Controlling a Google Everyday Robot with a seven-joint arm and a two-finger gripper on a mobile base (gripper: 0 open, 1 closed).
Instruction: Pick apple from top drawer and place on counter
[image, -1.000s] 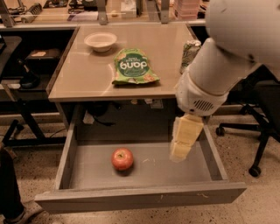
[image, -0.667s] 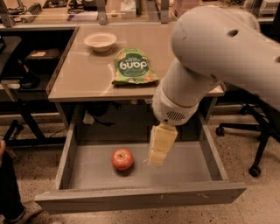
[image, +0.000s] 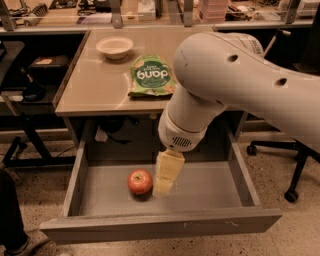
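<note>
My cream-coloured claw (image: 163, 187) has swung across the wide shallow grey drawer (image: 215, 186) this past second and now hangs just beside the small red-orange apple (image: 140, 181) on its floor, apart or together I cannot tell, so grasping looks next.

The arm (image: 240, 85) runs off the right edge of view and covers the counter's (image: 95, 85) right edge and front-right corner, plus the bag's (image: 150, 76) right side. It also hides the middle of the drawer's (image: 150, 227) back. The gripper (image: 164, 180) hangs below the counter's front edge, just beside the apple (image: 140, 181); contact cannot be told. The items beyond the counter's rear edge are cut off at the top.
</note>
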